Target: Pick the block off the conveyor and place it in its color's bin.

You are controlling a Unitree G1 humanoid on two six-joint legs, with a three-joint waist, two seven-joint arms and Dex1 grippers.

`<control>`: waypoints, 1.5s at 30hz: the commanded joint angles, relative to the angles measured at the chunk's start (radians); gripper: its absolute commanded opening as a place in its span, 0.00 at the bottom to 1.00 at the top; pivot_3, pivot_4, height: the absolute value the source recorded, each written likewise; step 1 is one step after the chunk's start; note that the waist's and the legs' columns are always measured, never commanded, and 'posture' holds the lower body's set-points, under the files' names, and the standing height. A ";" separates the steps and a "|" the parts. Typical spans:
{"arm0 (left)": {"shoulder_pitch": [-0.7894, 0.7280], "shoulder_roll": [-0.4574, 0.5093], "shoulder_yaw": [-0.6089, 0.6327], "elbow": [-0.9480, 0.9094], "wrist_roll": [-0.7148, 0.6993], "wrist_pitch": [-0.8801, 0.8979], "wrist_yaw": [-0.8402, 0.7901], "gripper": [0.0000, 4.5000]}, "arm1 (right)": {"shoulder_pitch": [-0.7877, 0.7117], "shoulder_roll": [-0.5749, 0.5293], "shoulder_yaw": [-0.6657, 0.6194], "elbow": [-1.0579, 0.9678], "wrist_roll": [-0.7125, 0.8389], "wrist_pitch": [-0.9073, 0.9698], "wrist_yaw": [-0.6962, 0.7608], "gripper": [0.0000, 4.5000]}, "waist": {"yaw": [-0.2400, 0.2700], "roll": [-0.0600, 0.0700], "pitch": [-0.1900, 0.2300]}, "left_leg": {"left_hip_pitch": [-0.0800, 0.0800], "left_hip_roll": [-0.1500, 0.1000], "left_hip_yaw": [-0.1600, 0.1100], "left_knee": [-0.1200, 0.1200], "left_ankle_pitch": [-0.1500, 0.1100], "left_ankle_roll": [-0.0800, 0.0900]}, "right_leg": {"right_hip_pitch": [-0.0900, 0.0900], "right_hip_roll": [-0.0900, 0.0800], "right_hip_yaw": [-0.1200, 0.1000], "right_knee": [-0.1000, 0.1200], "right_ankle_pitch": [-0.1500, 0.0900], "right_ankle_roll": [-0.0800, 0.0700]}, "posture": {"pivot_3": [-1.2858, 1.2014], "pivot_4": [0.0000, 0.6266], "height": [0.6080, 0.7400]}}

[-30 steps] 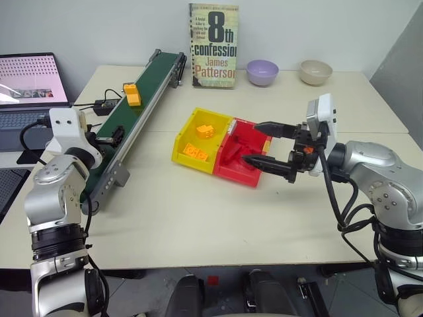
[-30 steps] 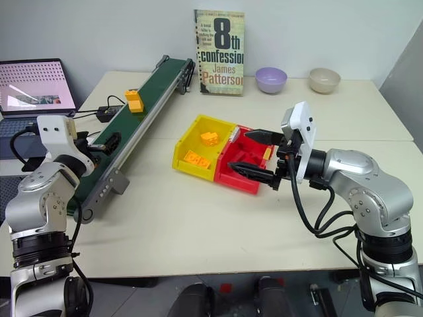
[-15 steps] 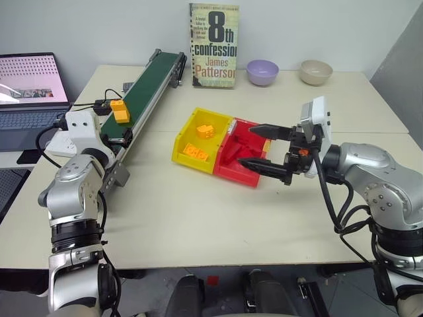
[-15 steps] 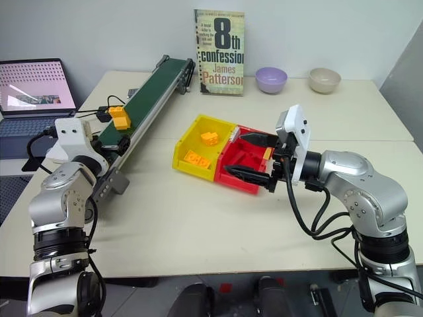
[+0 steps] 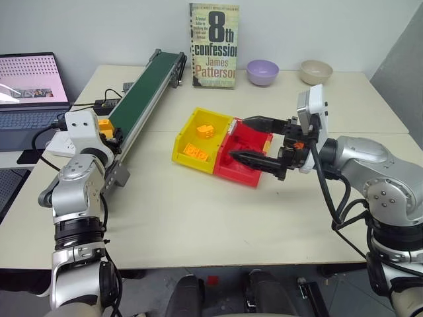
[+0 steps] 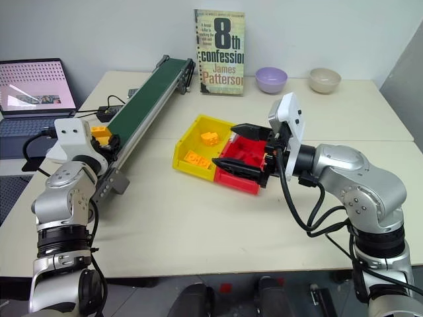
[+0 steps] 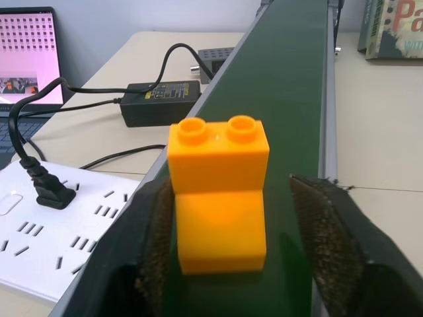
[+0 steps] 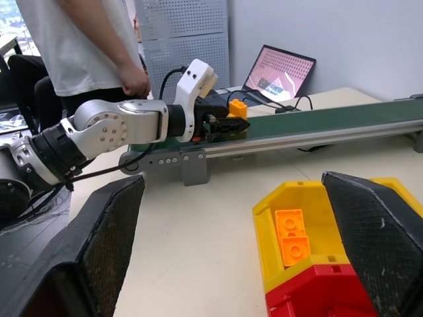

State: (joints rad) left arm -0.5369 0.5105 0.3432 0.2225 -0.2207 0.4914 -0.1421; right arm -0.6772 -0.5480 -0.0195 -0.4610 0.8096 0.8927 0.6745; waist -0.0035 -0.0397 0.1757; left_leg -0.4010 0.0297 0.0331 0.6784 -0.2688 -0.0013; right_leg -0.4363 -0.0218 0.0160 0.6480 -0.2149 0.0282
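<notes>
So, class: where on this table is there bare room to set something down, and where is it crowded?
Free: the wide near stretch of the table, bordered by the conveyor, the joined yellow bin and red bin; also the far right corner in front of the purple bowl and beige bowl. Crowded: left of the conveyor, with cables, power strip and laptop.

- The block (image 7: 218,195) now sits farther down the conveyor (image 5: 142,89), between the left gripper's (image 7: 228,257) fingers.
- The right gripper (image 5: 254,140), open, now hangs nearer the yellow bin (image 5: 182,142).
</notes>
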 commanded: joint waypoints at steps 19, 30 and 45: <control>-0.255 0.025 -0.282 -0.050 -0.089 0.054 -0.485 0.33 | 0.182 -0.122 -0.019 -0.162 -0.100 -0.025 -0.082 1.00 | 0.018 -0.001 0.000 | -0.002 -0.003 0.000 0.001 0.000 0.000 | 0.001 0.000 0.000 -0.002 0.000 0.000 | 0.52 0.24 1.00; -0.479 -0.064 -0.454 0.421 0.061 -0.248 -0.697 0.56 | 0.328 -0.107 -0.028 -0.283 -0.164 -0.027 -0.195 1.00 | -0.005 -0.001 0.000 | -0.001 -0.002 0.000 0.001 0.000 0.000 | -0.001 0.008 0.000 -0.001 -0.001 0.000 | 0.52 0.24 1.00; -0.444 0.105 -0.423 0.314 0.044 -0.218 -0.951 1.00 | 0.280 -0.177 -0.053 -0.238 -0.163 -0.023 -0.166 1.00 | -0.014 0.000 0.000 | -0.002 -0.001 0.000 0.001 0.000 0.000 | -0.002 0.007 0.000 -0.002 -0.001 0.000 | 0.52 0.24 1.00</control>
State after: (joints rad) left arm -1.0054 0.5523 -0.0925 0.6689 -0.1470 0.2255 -0.9953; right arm -0.3710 -0.6913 -0.0361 -0.7187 0.6566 0.8976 0.4733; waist -0.0176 -0.0397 0.1760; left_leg -0.4030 0.0284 0.0347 0.6787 -0.2689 -0.0011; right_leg -0.4394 -0.0145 0.0178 0.6465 -0.2156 0.0279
